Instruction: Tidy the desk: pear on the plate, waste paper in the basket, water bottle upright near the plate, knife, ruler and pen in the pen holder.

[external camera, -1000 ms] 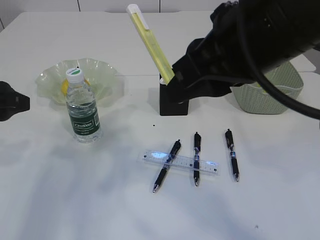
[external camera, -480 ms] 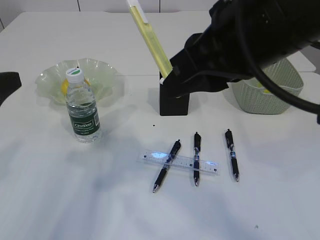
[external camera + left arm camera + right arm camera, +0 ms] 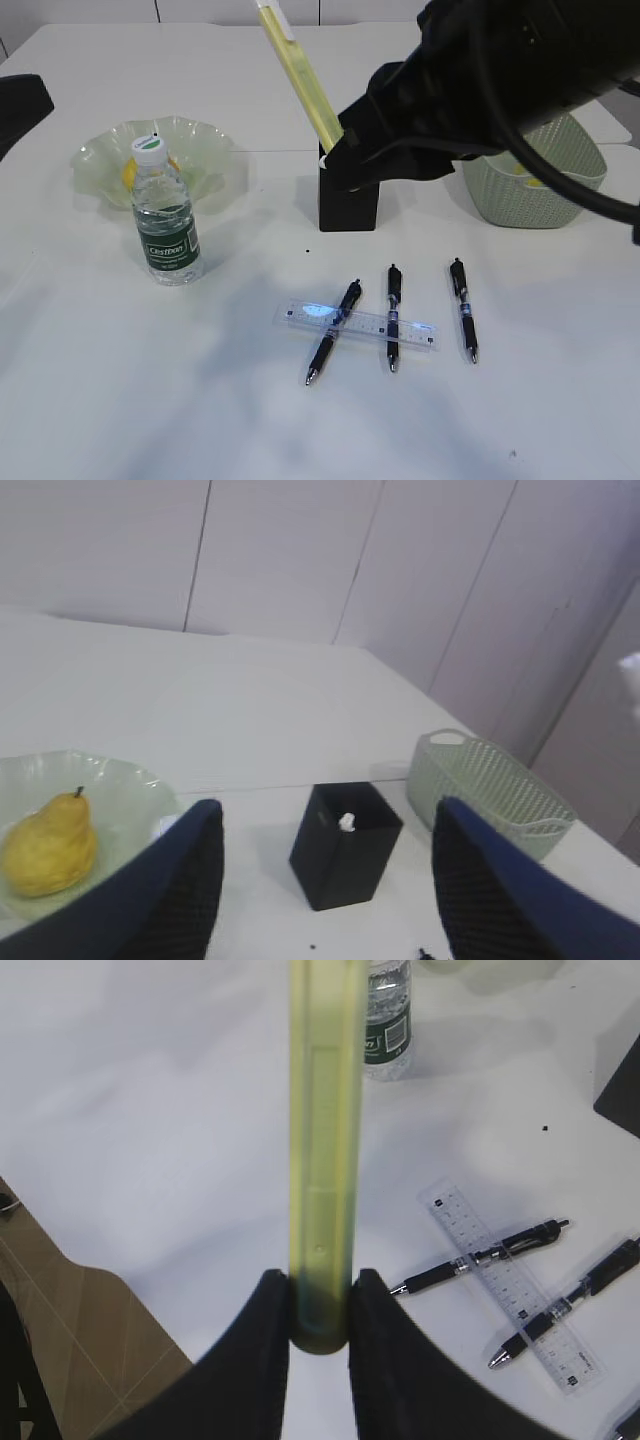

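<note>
My right gripper (image 3: 320,1282) is shut on the lower end of the slim yellow knife (image 3: 325,1140). In the exterior view the knife (image 3: 298,78) leans up and to the left. Its lower end, held by the right gripper (image 3: 345,150), is high above the table. The clear ruler (image 3: 360,322) lies under two pens (image 3: 335,330) (image 3: 392,315), and a third pen (image 3: 463,305) lies to their right. The water bottle (image 3: 165,225) stands upright in front of the plate (image 3: 205,150). The pear (image 3: 48,842) lies on the plate (image 3: 125,780). My left gripper (image 3: 325,810) is open and holds nothing.
The green basket (image 3: 520,205) stands right of the pen holder, partly behind my right arm, with a bit of yellow showing inside. The left arm (image 3: 20,105) is at the far left edge. The table's edge and the floor (image 3: 90,1330) show in the right wrist view.
The left arm has risen along the left edge of the exterior view. The right gripper and the knife have shifted slightly up and left.
</note>
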